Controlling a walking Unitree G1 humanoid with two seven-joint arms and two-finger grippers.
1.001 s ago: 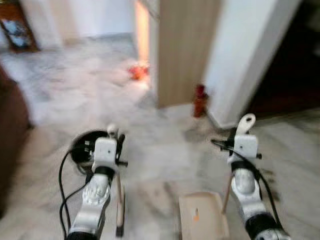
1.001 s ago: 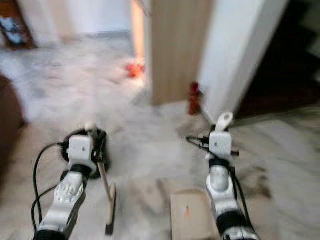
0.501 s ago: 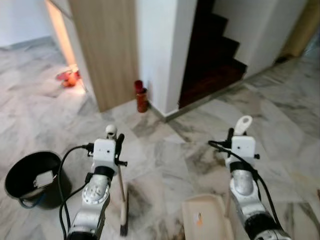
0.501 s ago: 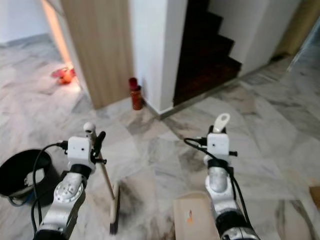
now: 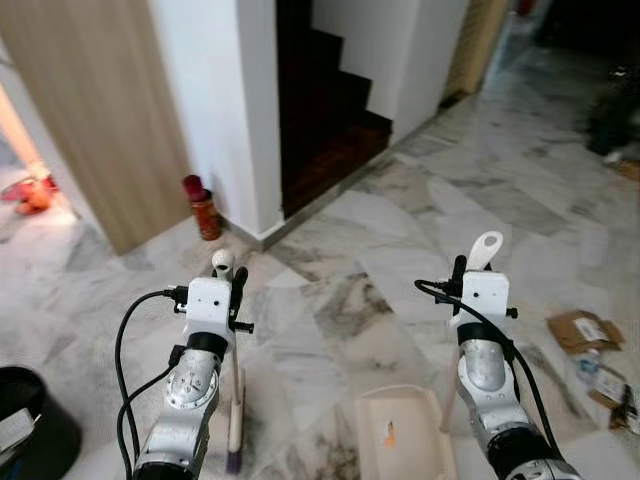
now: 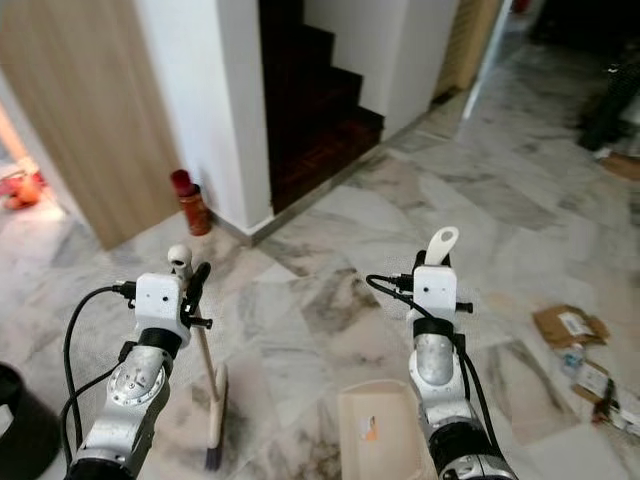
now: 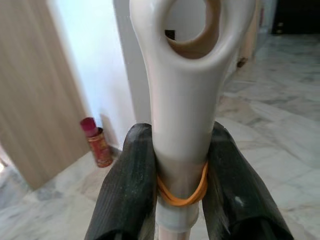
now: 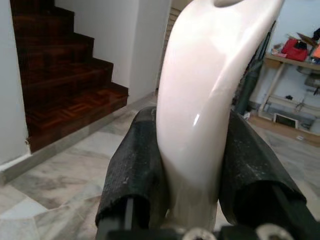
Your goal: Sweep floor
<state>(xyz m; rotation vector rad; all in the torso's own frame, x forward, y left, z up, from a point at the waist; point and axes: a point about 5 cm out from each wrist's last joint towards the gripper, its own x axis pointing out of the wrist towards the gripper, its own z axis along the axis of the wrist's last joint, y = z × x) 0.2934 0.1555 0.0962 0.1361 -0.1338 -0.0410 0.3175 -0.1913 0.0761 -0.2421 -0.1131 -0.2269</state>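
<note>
My left gripper (image 7: 181,165) is shut on the cream broom handle (image 7: 186,100), which carries an orange rubber band. The broom (image 5: 236,400) hangs down from it, and its dark bristle head (image 5: 233,459) sits near the marble floor (image 5: 370,300). My right gripper (image 8: 192,165) is shut on the cream dustpan handle (image 8: 205,100). The dustpan's beige tray (image 5: 405,435) lies low between my arms. Flattened cardboard and scraps of litter (image 5: 590,345) are scattered on the floor at the right.
A dark wooden staircase (image 5: 320,120) rises straight ahead beside a white wall (image 5: 215,100). A red can (image 5: 203,208) stands at the wall's foot by a wood panel (image 5: 90,110). A black bucket (image 5: 25,430) sits at the lower left.
The camera has swung to the right: staircase, red can and bucket have slid left in view, and litter has come in at the right. Both grippers hold as before.
</note>
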